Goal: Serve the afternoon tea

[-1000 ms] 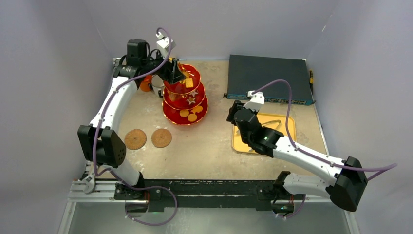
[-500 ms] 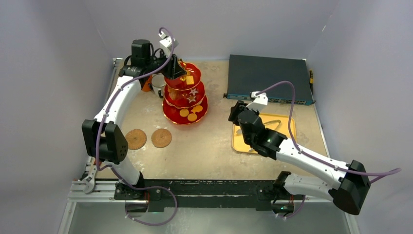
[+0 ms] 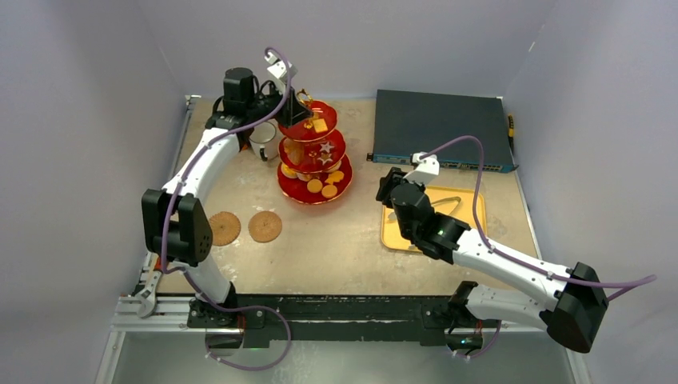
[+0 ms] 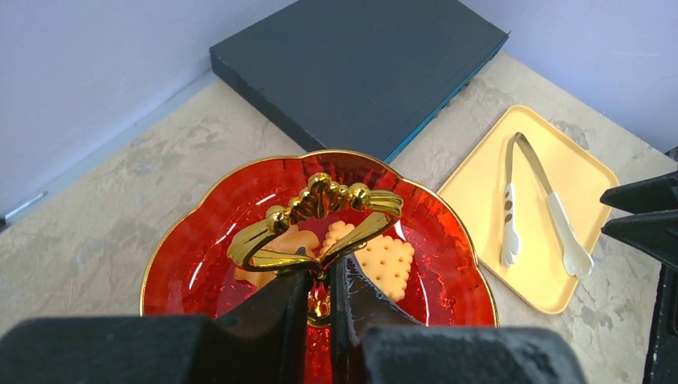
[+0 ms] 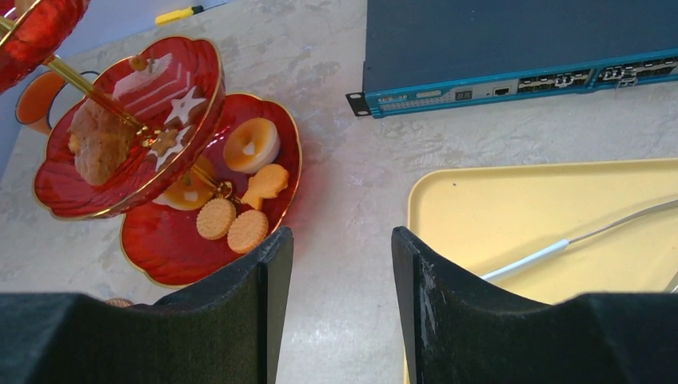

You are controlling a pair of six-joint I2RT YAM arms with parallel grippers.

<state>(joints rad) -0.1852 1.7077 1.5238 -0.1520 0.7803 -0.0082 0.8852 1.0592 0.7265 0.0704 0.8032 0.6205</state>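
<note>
Stand (image 3: 316, 172), upper centre of the overhead view, is held by its gold handle (image 4: 352, 196): the left claw (image 4: 320, 280) pinches tight at the loop's base, likely so all three tiers move as one. Right claw (image 5: 340, 240) gapes wide and empty above the edge of the tray (image 5: 480, 208), apparently keeping clear. White mug (image 3: 262, 138) sits just left of the stand.

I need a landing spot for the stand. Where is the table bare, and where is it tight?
Widest bare patch: table middle, bordered by the red stand, the yellow tray, the round coasters and the near edge. Crowded: back left, where the left gripper, the white mug and the stand bunch.
</note>
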